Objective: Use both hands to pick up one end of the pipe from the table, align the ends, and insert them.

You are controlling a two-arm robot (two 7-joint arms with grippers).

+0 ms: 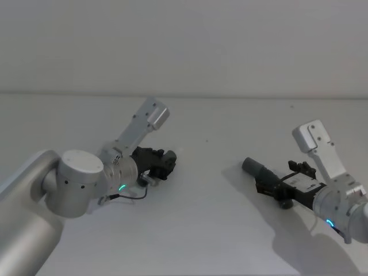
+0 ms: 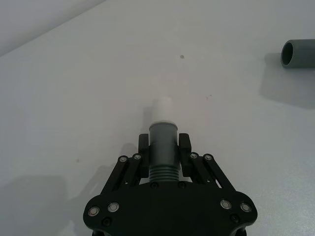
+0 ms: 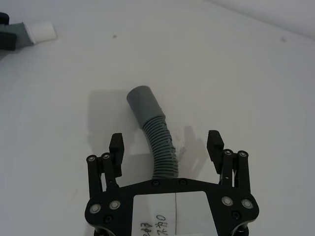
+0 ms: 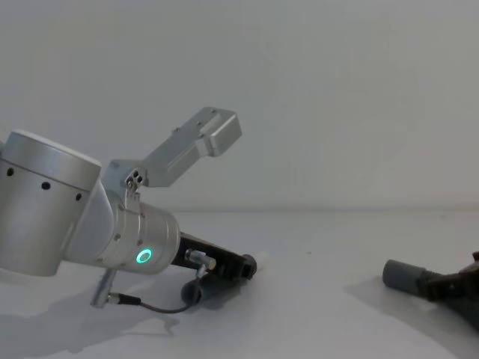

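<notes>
The pipe is in two pieces on the white table (image 1: 207, 230). My left gripper (image 2: 164, 143) is shut on the short tube (image 2: 162, 147), gripping its grey body. The tube's white tip (image 2: 162, 109) sticks out past the fingers, low over the table. My right gripper (image 3: 166, 142) is open, with a finger on either side of the ribbed hose (image 3: 161, 145) and not touching it. The hose's smooth grey cuff (image 3: 142, 102) lies ahead of the fingers. In the head view the left gripper (image 1: 164, 164) and the cuff (image 1: 251, 167) are well apart.
Bare white table lies between the two arms and behind them, up to a plain wall. A thin black cable (image 4: 161, 307) loops under the left wrist. The left arm's large silver links (image 1: 75, 184) take up the near left.
</notes>
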